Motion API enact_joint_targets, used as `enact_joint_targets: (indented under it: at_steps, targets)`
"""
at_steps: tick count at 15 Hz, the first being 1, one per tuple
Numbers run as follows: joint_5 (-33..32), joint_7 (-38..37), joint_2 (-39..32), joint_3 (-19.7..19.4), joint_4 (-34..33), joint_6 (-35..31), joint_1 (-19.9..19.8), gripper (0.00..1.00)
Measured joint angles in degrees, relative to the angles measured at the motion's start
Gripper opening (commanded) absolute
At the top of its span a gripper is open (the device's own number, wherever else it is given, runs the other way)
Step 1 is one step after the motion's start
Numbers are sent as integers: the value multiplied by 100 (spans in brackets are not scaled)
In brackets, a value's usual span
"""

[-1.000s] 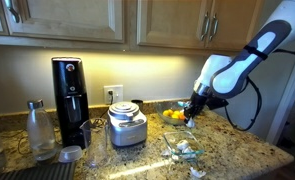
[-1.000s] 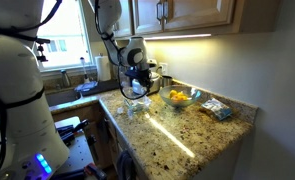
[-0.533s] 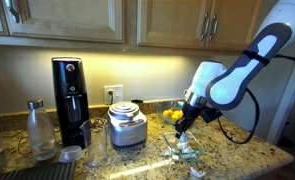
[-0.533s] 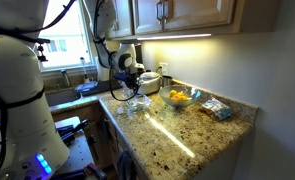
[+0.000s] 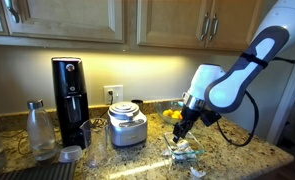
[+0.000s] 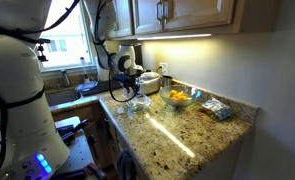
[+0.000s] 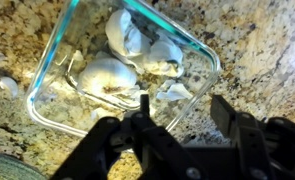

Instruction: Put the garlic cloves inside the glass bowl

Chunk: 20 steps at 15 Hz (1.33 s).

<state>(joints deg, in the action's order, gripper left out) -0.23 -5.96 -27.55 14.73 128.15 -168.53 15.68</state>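
The glass bowl [image 7: 202,55] is a clear, rounded-square dish on the granite counter; it shows in both exterior views [image 5: 185,152] [image 6: 138,103]. Several whitish garlic cloves [image 7: 112,72] lie inside it. One more clove [image 7: 7,87] lies on the counter just outside the dish's left rim, and a whitish piece [image 5: 197,172] lies on the counter in front of the dish. My gripper [image 7: 182,118] is open and empty, just above the dish's near rim [image 5: 179,131] [image 6: 127,92].
A bowl of orange and yellow fruit [image 5: 172,115] [image 6: 177,97] stands just behind the dish. A steel appliance [image 5: 125,126], a black coffee machine [image 5: 69,95] and a bottle [image 5: 37,130] stand along the counter. A packet [image 6: 217,108] lies near the wall.
My gripper moved from beside the fruit bowl down and over to the glass bowl, then barely moved in the last half second. Its jaws opened wider.
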Motion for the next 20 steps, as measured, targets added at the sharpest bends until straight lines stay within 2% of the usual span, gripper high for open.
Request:
enact_joint_targets:
  at_steps: [2, 7, 16, 20]
  targets:
    - [0, 115, 70, 6, 1, 64, -44, 100]
    - [1, 275, 462, -92, 85, 328, -301, 100]
    - [-51, 967, 576, -690, 227, 293, -888, 100]
    - [-228, 1023, 416, -993, 229, 87, -934, 100]
